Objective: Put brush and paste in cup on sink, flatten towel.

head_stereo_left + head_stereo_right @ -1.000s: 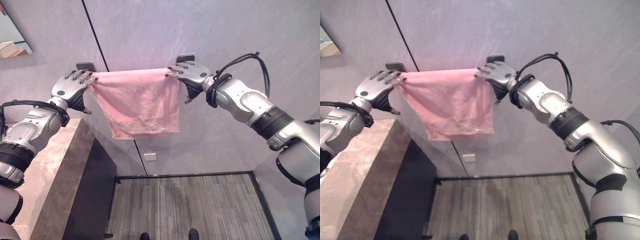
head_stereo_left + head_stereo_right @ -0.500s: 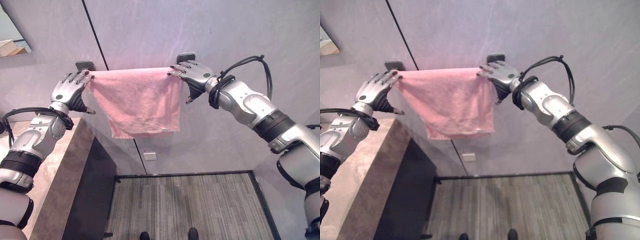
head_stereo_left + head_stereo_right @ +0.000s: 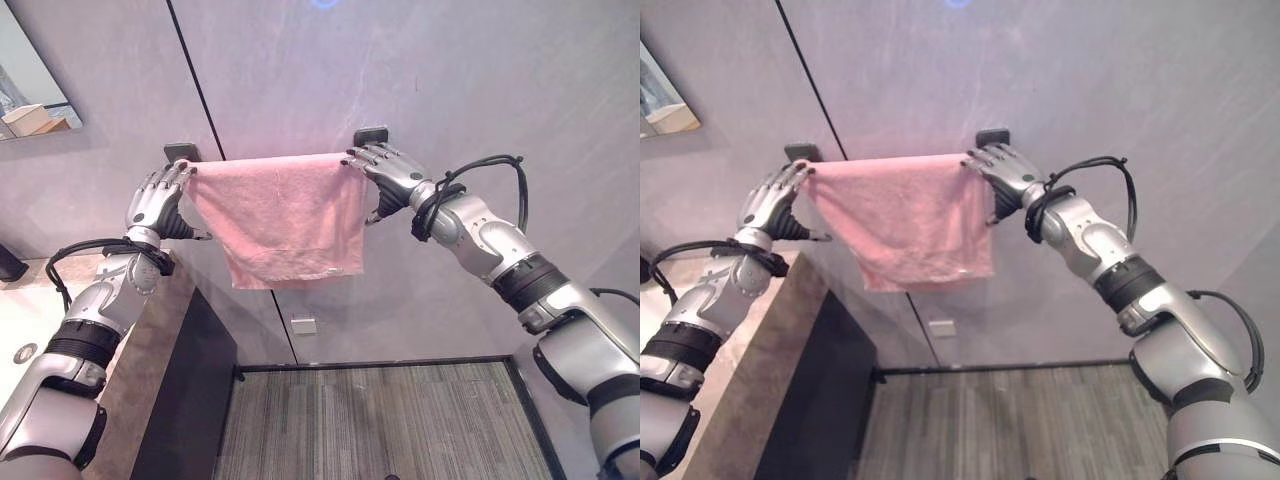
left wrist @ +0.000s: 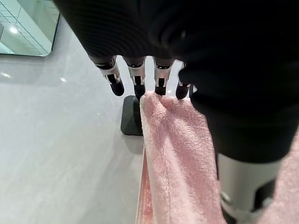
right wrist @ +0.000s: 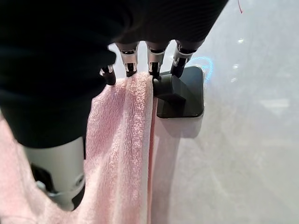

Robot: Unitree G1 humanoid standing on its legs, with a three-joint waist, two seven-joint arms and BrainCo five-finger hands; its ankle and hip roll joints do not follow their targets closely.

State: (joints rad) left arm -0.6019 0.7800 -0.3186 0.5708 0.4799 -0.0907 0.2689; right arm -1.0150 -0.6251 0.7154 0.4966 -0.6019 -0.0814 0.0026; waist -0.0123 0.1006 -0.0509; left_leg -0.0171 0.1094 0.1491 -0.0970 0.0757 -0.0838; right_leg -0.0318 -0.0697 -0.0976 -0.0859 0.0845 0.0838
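Right now your pink towel point(image 3: 285, 215) is hanging over the wall rail between its two dark brackets point(image 3: 370, 134), to the right of the counter point(image 3: 140, 340). Your left hand point(image 3: 155, 200) is resting at its left top corner and your right hand point(image 3: 385, 172) at its right, fingers point(image 4: 159, 84) lying straight along the towel's top edge, gripping nothing.

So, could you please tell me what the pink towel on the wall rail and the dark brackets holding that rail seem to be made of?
The pink towel looks like terry cloth: the wrist views show a looped, fuzzy pile and soft folds. The dark square bracket beside the right hand has a smooth matt face with rounded corners, so plastic or coated metal; I cannot tell which. The one by the left hand looks alike.
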